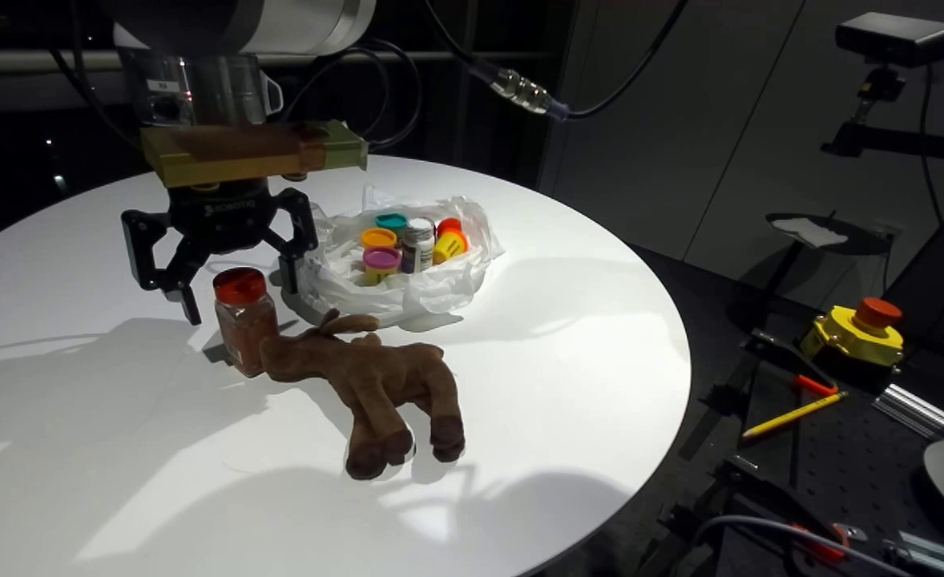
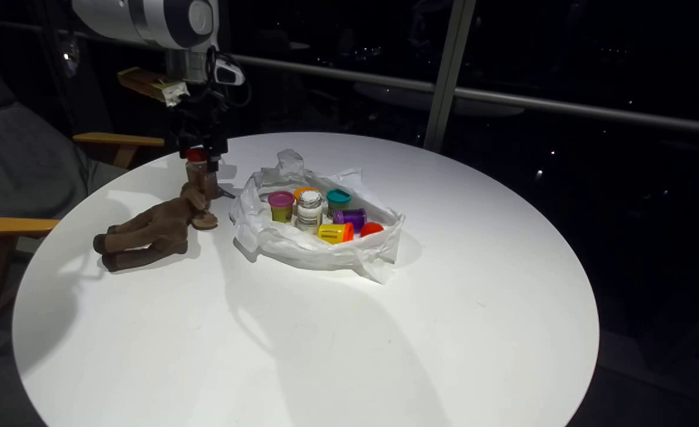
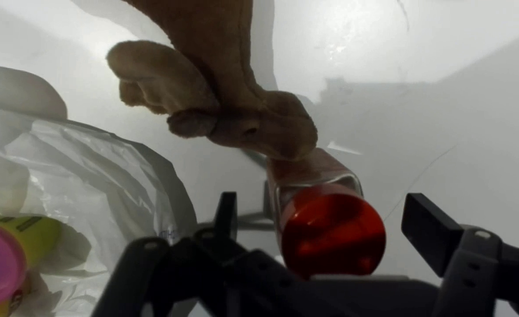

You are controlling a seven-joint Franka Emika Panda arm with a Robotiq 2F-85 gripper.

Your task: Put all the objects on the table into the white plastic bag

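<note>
My gripper [image 1: 240,290] stands open around the upper part of a red-capped bottle [image 1: 246,332]. In the wrist view the red cap [image 3: 334,235] lies between the two fingers, with a gap on either side. The bottle is upright on the white table [image 1: 552,417]. The nose of the brown plush moose [image 1: 384,373] touches or nearly touches the bottle; the toy lies on its side. Beside them sits the white plastic bag [image 2: 320,256], spread wide. Several small tubs are inside it, among them a pink-purple-lidded one [image 2: 281,201] and a purple one [image 2: 350,219], plus a white bottle [image 2: 309,213].
A chair with a wooden armrest [image 2: 118,140] stands by the table's edge. Off the table are a yellow box with a red button [image 1: 853,332], a pencil [image 1: 794,415] and a camera [image 1: 897,38] on a stand. Cables hang near the arm.
</note>
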